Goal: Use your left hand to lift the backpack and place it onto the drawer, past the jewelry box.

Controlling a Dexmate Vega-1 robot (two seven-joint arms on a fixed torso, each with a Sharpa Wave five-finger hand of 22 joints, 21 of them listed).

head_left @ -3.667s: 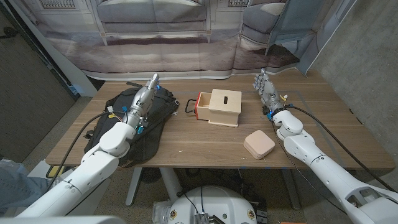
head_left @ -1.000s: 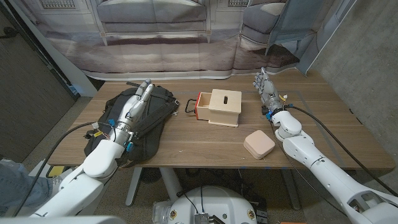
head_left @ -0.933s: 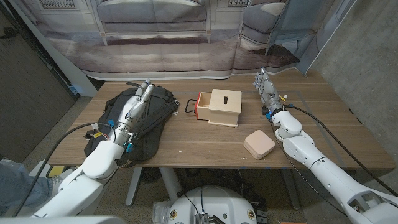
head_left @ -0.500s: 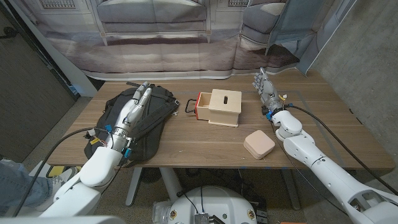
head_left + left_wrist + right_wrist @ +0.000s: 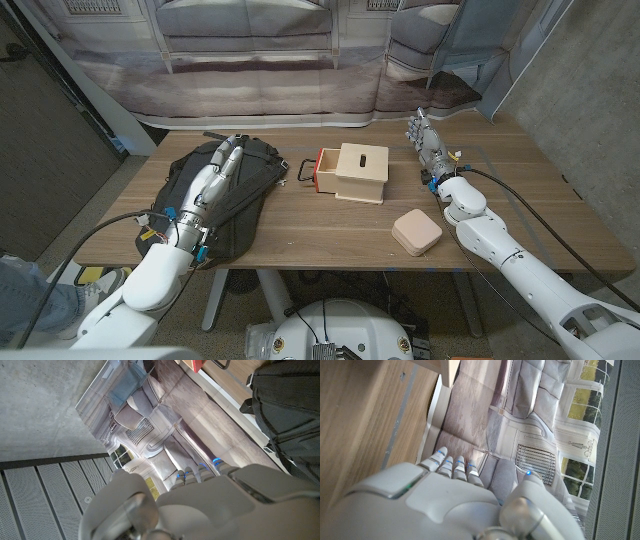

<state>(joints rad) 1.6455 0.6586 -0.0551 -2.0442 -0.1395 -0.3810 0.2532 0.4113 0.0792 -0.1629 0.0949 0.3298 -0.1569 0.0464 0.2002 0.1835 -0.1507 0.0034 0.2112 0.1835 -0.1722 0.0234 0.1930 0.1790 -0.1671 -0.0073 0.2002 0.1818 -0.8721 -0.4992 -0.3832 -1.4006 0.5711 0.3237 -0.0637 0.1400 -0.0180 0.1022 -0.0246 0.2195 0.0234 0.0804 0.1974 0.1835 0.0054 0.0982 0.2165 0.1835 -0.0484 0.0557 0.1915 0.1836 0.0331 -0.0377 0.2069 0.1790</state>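
My left hand (image 5: 218, 172) lies stretched along the top of the black backpack (image 5: 248, 185), fingers straight and pointing toward the far edge of the desk (image 5: 330, 232), because I have yet to find a hold on it; the hand holds nothing, and whether it presses on the fabric or hovers just above I cannot tell. The backpack sits slumped at the desk's left end, one strap hanging toward the near edge. To its right stands the wooden drawer (image 5: 355, 172), pulled partly open with its reddish front (image 5: 317, 172) and dark handle (image 5: 303, 170) facing the bag, so its flat top is, as I judge it, where the bag must land. The pale jewelry box (image 5: 417, 232) lies closed, nearer me and right of the drawer. My right hand (image 5: 429, 147) hovers above the desk beyond that, fingers together and level, empty, kept well apart from the route. The next step, I reckon, is closing on the top handle or a fold before any lift
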